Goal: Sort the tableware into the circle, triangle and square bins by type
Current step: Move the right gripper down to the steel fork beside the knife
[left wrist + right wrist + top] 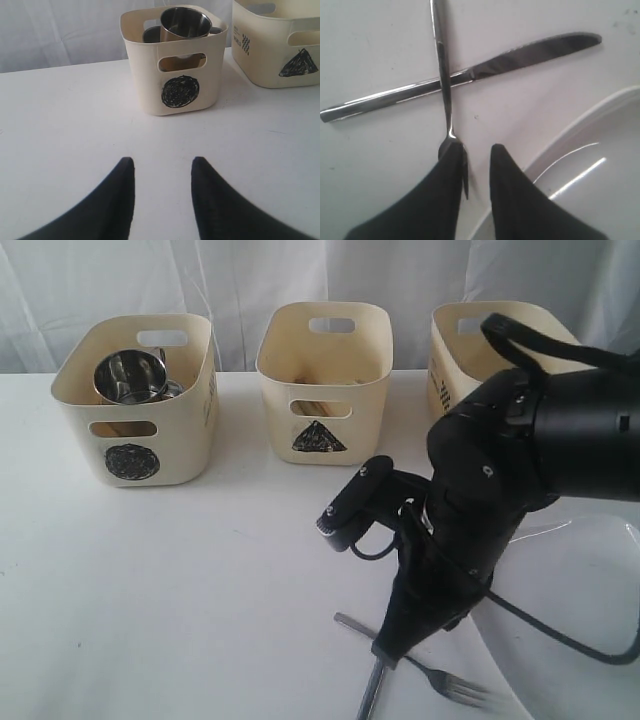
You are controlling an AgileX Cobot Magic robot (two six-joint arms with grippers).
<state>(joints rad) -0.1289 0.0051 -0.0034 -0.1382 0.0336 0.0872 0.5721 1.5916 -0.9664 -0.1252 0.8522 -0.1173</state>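
A steel fork lies across a steel knife on the white table. My right gripper is low over the fork's head, open by a narrow gap, with the tines at the inner edge of one finger. In the exterior view the right gripper is down at the fork and knife, beside the large white plate. The circle bin holds a steel mug. My left gripper hangs open and empty over bare table, facing the circle bin.
The triangle bin stands at the back middle, something wooden showing through its handle cut-out. The square bin at the back right is partly hidden by the right arm. The plate's rim lies close beside the right fingers.
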